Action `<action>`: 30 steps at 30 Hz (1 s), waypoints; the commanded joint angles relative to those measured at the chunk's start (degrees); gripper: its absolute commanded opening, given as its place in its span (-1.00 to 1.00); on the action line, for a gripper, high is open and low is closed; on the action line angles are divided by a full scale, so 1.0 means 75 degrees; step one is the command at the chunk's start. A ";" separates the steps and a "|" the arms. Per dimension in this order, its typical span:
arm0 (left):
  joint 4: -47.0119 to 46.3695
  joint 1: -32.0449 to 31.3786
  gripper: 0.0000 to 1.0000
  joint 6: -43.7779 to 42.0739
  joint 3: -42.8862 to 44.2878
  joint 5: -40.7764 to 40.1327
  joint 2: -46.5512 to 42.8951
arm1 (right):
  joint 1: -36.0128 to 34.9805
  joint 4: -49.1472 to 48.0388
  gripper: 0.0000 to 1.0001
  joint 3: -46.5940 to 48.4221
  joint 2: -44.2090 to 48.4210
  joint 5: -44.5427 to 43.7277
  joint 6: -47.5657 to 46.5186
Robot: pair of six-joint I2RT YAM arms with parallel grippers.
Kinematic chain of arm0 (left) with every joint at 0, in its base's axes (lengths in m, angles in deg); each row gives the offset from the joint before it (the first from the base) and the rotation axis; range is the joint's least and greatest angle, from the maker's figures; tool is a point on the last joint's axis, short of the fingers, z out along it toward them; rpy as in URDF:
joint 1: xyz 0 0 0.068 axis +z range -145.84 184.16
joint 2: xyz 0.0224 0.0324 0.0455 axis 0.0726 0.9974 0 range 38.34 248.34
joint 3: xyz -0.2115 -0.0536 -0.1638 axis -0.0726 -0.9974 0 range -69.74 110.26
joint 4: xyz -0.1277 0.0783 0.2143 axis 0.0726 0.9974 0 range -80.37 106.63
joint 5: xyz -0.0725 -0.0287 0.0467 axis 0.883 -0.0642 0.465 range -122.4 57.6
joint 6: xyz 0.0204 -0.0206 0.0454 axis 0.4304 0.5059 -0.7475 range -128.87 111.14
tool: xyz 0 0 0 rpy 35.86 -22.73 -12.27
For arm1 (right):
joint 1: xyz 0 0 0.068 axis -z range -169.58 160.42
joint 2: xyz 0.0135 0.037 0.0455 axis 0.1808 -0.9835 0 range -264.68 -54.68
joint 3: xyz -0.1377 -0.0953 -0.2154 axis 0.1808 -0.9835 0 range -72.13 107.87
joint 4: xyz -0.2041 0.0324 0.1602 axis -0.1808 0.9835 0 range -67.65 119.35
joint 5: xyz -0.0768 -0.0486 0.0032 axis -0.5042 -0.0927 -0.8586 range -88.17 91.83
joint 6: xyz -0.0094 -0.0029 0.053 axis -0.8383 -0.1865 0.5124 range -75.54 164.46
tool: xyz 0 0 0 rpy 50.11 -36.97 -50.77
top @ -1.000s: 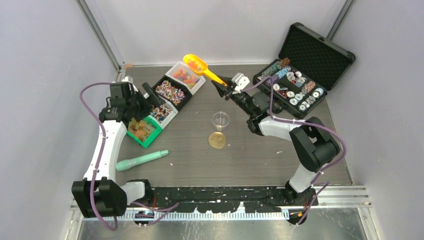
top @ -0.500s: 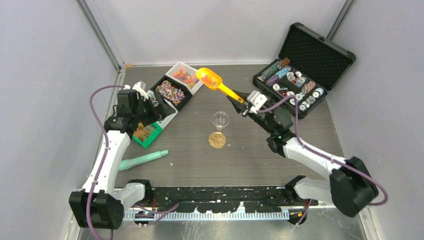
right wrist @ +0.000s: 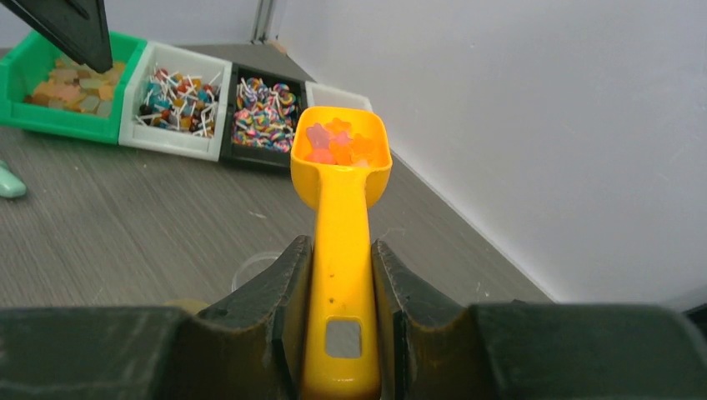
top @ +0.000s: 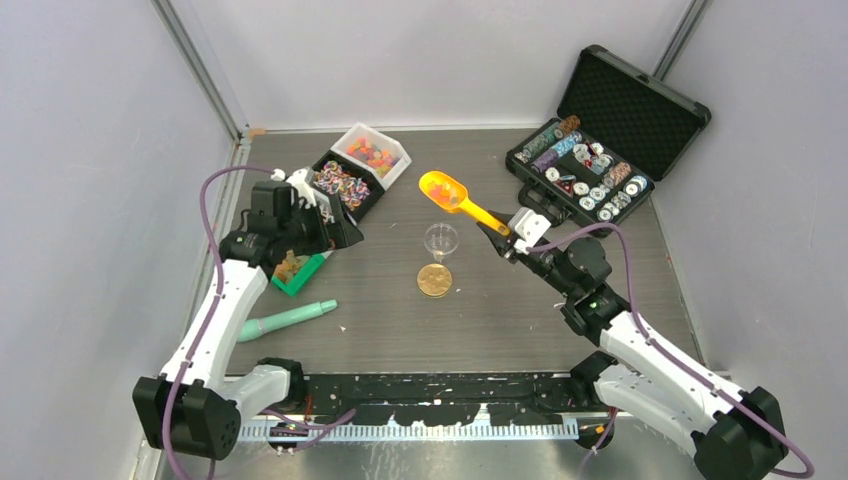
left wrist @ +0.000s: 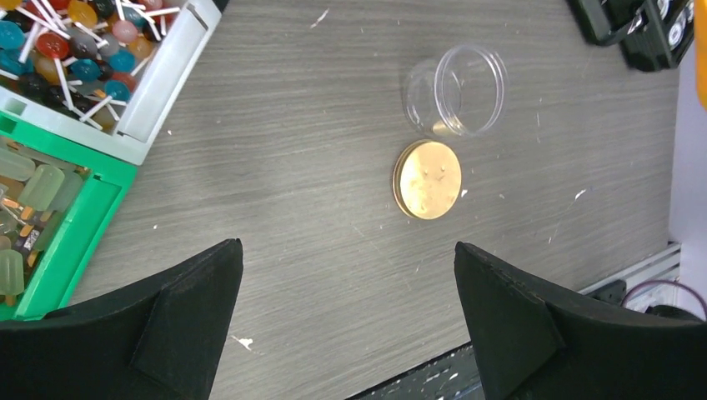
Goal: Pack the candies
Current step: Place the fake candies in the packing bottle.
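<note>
My right gripper (top: 503,235) is shut on the handle of the orange scoop (top: 452,196), which hangs level just beyond and above the clear jar (top: 440,238). A few orange and pink candies (right wrist: 338,143) lie in the scoop (right wrist: 342,192) bowl. More candies fill the white bin (top: 372,152), the black bin (top: 340,185) and the green bin (top: 295,272) at the left. My left gripper (top: 338,225) hangs open over the bins' near ends, nothing between its fingers (left wrist: 200,292). In its wrist view the jar (left wrist: 457,90) stands empty beside the gold lid (left wrist: 428,179).
An open black case (top: 590,170) of poker chips sits at the back right. A mint-green tool (top: 285,320) lies near the front left. The gold lid (top: 434,280) rests just in front of the jar. A bin of lollipops (left wrist: 83,50) adjoins the green bin (left wrist: 75,233).
The right arm has carried the loaded scoop from over the white bin rightward and nearer, to beside the jar. The left gripper has shifted from the green bin toward the table's middle.
</note>
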 commanded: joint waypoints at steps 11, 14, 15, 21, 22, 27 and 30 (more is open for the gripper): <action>0.0455 -0.0549 0.99 -0.0619 0.0027 -0.0604 -0.0326 | -0.0091 0.2540 -0.99 0.0191 0.1217 -0.0251 -0.0421; 0.0540 -0.0633 0.99 -0.0679 0.0086 -0.0698 -0.0367 | -0.0100 0.2852 -0.99 0.0212 0.1320 -0.0326 -0.0510; 0.0562 -0.0650 0.99 -0.0692 0.0095 -0.0744 -0.0389 | -0.0103 0.2932 -0.99 0.0220 0.1322 -0.0310 -0.0517; 0.0609 -0.0750 0.99 -0.0766 0.0068 -0.0920 -0.0434 | -0.0112 0.3396 -0.99 0.0272 0.1383 -0.0243 -0.0577; 0.0617 -0.0762 0.99 -0.0784 0.0065 -0.0918 -0.0444 | -0.0110 0.3394 -1.00 0.0247 0.1388 -0.0222 -0.0555; 0.0664 -0.0844 0.99 -0.0840 0.0065 -0.0980 -0.0517 | -0.0162 0.3457 -1.00 0.0182 0.1389 -0.0257 -0.0512; 0.0687 -0.0889 0.99 -0.0863 0.0064 -0.1028 -0.0535 | -0.0185 0.3491 -0.99 0.0157 0.1377 -0.0293 -0.0517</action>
